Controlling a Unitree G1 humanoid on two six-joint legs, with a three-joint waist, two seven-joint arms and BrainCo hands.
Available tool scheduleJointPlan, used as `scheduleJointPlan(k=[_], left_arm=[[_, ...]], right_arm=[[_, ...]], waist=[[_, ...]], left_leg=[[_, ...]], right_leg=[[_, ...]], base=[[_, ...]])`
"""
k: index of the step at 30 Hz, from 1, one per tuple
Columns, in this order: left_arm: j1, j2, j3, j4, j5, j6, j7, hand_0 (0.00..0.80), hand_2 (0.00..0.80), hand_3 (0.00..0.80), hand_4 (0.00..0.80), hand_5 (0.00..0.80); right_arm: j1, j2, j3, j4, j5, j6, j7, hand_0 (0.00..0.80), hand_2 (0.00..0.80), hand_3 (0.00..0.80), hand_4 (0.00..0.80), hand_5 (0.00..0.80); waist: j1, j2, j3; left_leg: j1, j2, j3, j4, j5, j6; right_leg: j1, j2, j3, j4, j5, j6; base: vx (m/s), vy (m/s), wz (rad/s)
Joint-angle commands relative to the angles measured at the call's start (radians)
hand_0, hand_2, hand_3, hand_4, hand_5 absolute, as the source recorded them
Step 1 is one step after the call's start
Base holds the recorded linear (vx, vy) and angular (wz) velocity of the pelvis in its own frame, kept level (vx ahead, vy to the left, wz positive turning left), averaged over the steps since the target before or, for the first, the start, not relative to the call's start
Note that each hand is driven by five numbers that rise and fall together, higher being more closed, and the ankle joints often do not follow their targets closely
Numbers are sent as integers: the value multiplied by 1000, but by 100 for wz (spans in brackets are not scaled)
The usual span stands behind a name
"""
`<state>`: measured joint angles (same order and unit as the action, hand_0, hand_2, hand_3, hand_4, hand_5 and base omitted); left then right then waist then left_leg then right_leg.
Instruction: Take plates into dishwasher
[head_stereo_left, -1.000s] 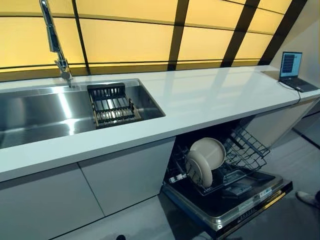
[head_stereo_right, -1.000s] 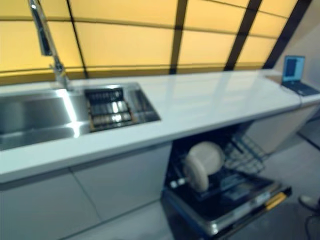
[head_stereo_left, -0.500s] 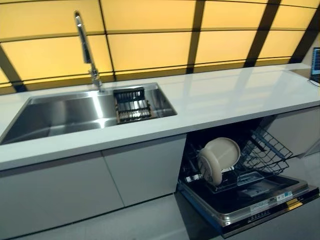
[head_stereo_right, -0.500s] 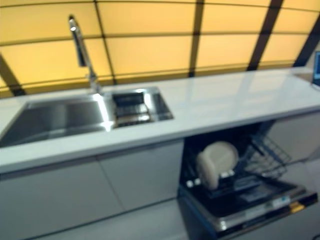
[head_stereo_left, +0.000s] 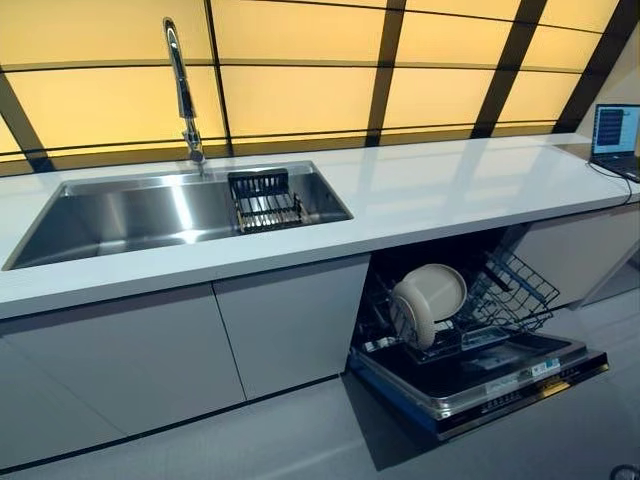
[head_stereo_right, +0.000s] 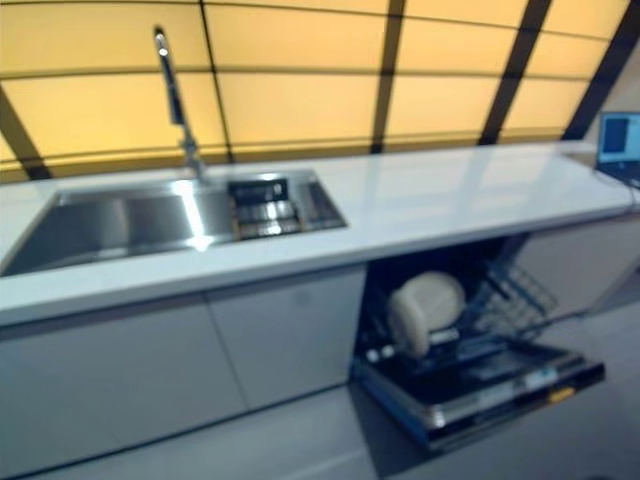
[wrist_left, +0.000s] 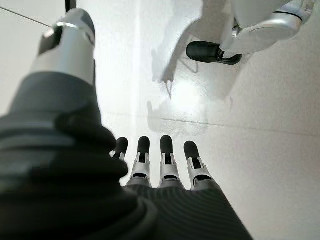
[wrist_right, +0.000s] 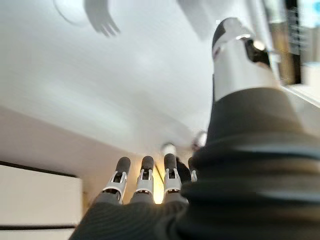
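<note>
Two cream plates stand upright in the lower rack of the open dishwasher, under the white counter at the right. Neither hand shows in the eye views. My left hand appears only in the left wrist view, its fingers straight, holding nothing, pointing at the pale floor. In the right wrist view my right hand likewise hangs with straight fingers and is empty.
A steel sink with a tall tap and a small dark dish rack sits in the counter at the left. A laptop stands at the counter's far right end. The dishwasher door juts out over the floor.
The whole picture has shifted right and pulled back, so the camera moved; the whole sink shows and the laptop is back at the right edge. The plates and rack stay put.
</note>
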<state>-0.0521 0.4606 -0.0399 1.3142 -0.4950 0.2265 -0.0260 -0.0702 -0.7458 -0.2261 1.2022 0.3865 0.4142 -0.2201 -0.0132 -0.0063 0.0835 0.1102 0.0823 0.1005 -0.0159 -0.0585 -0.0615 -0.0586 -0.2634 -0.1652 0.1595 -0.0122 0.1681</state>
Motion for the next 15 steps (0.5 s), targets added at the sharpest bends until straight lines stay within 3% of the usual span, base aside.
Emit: scheduleJointPlan(k=[1, 3, 4, 6, 8, 11, 15], left_arm=[[-40, 76, 62, 15, -39, 44, -14, 0, 0, 0, 0, 0], [-59, 83, 63, 0, -60, 49, -4, 0, 0, 0, 0, 0], [-66, 73, 75, -23, -70, 43, 15, 0, 0, 0, 0, 0], [-64, 63, 74, -36, -97, 41, 33, 0, 0, 0, 0, 0], [-50, 47, 84, -57, -112, 43, 36, 0, 0, 0, 0, 0], [-51, -1, 83, -49, -139, 19, 56, 0, 0, 0, 0, 0], [-28, -36, 91, -40, -153, 4, 65, 0, 0, 0, 0, 0]], right_arm=[[-32, 33, 7, 32, 120, -64, -8, 0, 0, 0, 0, 0], [-42, 58, 16, 32, 155, -65, -9, 0, 0, 0, 0, 0], [-48, 87, 31, 29, 198, -81, -20, 0, 0, 0, 0, 0], [-37, 114, 24, 14, 205, -91, -22, 0, 0, 0, 0, 0], [-13, 146, 12, 3, 254, -122, -28, 0, 0, 0, 0, 0], [-16, 155, -7, 22, 330, -171, 26, 0, 0, 0, 0, 0], [-10, 178, -25, 5, 441, -210, 97, 0, 0, 0, 0, 0]], waist=[[-3, -53, 19], [1, -57, 36], [15, -62, 46], [12, -57, 46], [12, -43, 39], [15, -18, 35], [16, 3, 31]], left_leg=[[-28, 28, -34, 100, -59, 0], [-60, 75, -45, 133, -61, -15], [-91, 112, -35, 160, -50, -29], [-94, 131, -36, 141, -29, -38], [-77, 158, -21, 65, 37, -60], [-83, 159, -16, -49, 125, -87], [-109, 155, -35, -71, 153, -105]], right_leg=[[-38, -100, 95, -153, 301, 69], [-51, -101, 98, -138, 275, 74], [-37, -92, 59, -123, 229, 80], [-31, -74, 51, -109, 197, 82], [-21, -53, 25, -102, 161, 80], [22, -18, -11, -163, 137, 77], [54, 4, -35, -176, 111, 64]], base=[[-98, -578, -4], [-196, -427, 16], [-222, -410, 45], [-152, -266, 35], [-136, -174, 20], [-92, -107, 22], [-33, -98, 5]])
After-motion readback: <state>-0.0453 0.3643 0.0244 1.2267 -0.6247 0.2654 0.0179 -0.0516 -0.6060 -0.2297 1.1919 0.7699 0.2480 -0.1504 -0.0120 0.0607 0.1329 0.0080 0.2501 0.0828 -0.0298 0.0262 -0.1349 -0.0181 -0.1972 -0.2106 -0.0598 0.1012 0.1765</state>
